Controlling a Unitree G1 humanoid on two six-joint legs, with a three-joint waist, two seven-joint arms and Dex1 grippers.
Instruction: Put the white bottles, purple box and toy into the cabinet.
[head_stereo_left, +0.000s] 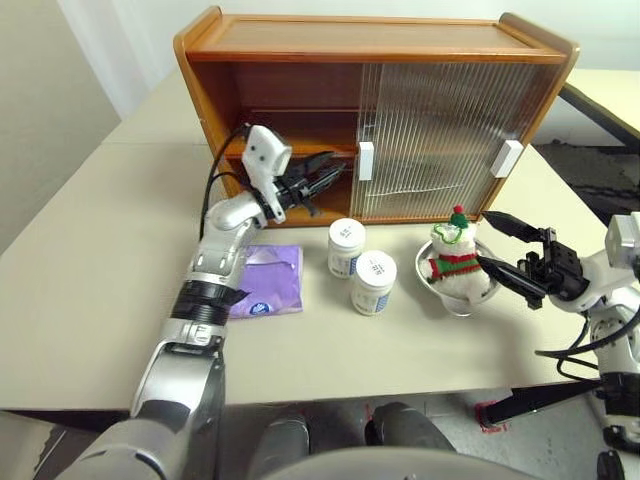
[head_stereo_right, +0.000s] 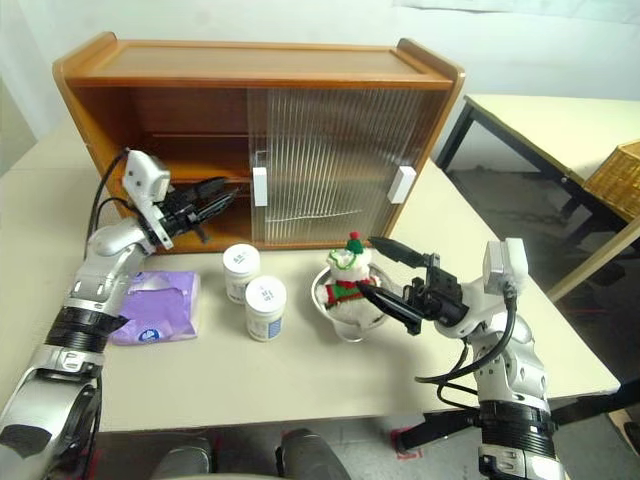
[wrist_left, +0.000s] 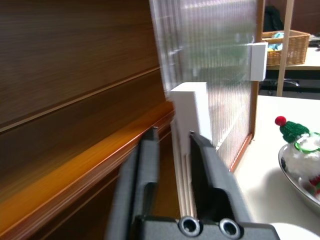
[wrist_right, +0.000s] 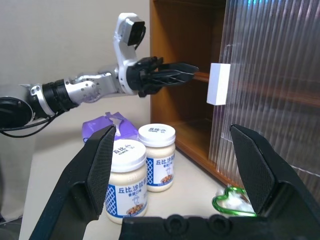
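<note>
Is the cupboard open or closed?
Half open. The cabinet has both ribbed sliding doors pushed over to its right side, so its left side is uncovered and the wooden shelf inside shows.

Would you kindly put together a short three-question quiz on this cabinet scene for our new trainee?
1. True or false: the toy sits in a metal bowl.
2. How many white bottles stand on the table?
3. What lies nearest the left arm: A) the purple box, B) a basket, C) a cup?

Key
1. True.
2. Two, side by side in front of the cabinet, whose left half stands open.
3. A. The left end effector is at the door's white handle; the right end effector is open beside the toy.
</note>
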